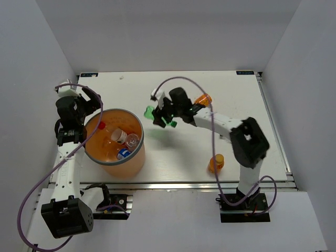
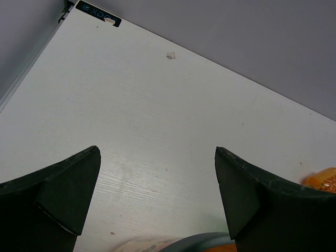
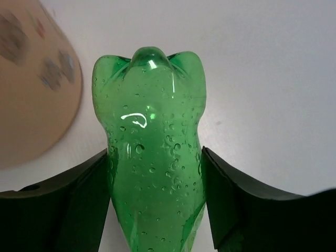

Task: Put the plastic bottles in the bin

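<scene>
Dark fingers (image 3: 68, 205) crowd the bottom of your right wrist view. Your right claw (image 3: 155, 157) is clamped on the green bottle (image 3: 152, 121), which juts out past the fingertips with its lobed base pointing away. The bottle is glossy, translucent green plastic, beaded with droplets. The bin (image 3: 37, 94) shows to the claw's left as a blurred orange wall, with white table (image 3: 262, 79) ahead.

In your left wrist view, the left claw (image 2: 156, 152) is spread wide with nothing between its matte black wedge fingers. Pale, faintly grained table (image 2: 157, 94) lies ahead, and a sliver of the bin's grey rim (image 2: 202, 239) sits just beneath.

From the top camera, your right claw (image 1: 164, 116) holds the green bottle (image 1: 150, 111) with the round bin (image 1: 143, 131) just to its left. Your left claw (image 1: 93, 100) hangs at the bin's far-left edge. Several small bottles lie inside the bin, among them a red-capped bottle (image 1: 101, 125) and a blue-labelled bottle (image 1: 124, 154). One squat orange bottle (image 1: 203, 99) lies just right of the right claw. The second orange bottle (image 1: 216, 163) stands well apart, nearer the arm's base.
</scene>
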